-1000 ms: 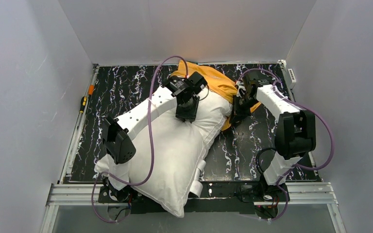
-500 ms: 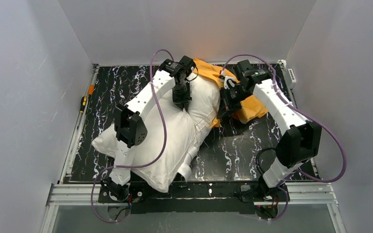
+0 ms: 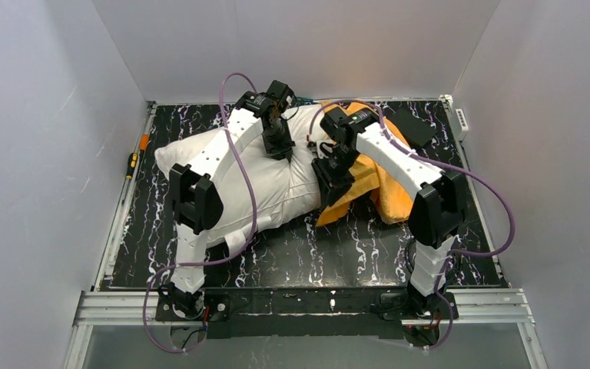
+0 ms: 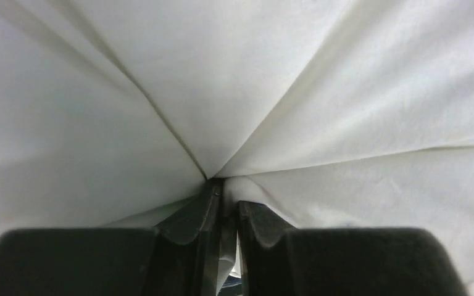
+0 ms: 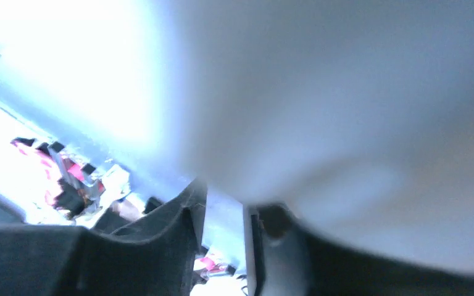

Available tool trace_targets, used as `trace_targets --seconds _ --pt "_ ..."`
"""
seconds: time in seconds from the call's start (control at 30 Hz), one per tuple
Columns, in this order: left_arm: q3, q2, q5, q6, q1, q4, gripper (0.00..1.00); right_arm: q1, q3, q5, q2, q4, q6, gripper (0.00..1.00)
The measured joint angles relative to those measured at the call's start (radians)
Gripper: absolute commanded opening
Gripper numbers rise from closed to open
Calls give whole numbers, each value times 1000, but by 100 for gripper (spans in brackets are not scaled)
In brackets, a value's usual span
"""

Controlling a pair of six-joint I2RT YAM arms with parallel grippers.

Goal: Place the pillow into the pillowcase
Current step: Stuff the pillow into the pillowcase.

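The off-white pillow (image 3: 230, 173) lies across the left half of the table, its right end against the orange pillowcase (image 3: 372, 181), which is bunched at back centre-right. My left gripper (image 3: 278, 146) sits on the pillow's top near its right end. In the left wrist view it (image 4: 225, 194) is shut on a pinched fold of the pillow's cloth (image 4: 284, 92). My right gripper (image 3: 330, 175) is at the pillow's right end, beside the pillowcase. In the blurred right wrist view its jaws (image 5: 225, 206) stand slightly apart with nothing between them, and white cloth (image 5: 345, 92) drapes over the right finger.
The black marbled table (image 3: 369, 246) is walled in white on three sides. A screwdriver (image 3: 132, 161) lies along the left edge. A flat black object (image 3: 413, 127) and a white power strip (image 3: 462, 119) sit at the back right.
The pillow has been dragged from the front edge to the back left. The left arm swung back with it, and the right arm swung to the left. The left gripper closed on the pillow; the right gripper's jaws parted.
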Motion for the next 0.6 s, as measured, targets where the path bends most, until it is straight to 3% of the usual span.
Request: trace_targets --seconds 0.1,0.23,0.33,0.47,0.6 --pt "-76 -54 17 14 14 66 51 18 105 28 13 -2 5 72" --pt "-207 -186 50 30 33 148 69 21 209 84 -36 47 18 89" --pt "-298 -307 69 56 63 192 82 -7 259 154 -99 70 32 91" --pt "-412 -482 67 102 150 206 88 -69 324 255 -146 84 39 89" --pt "-509 -644 42 139 279 172 89 -118 348 354 -130 80 31 75"
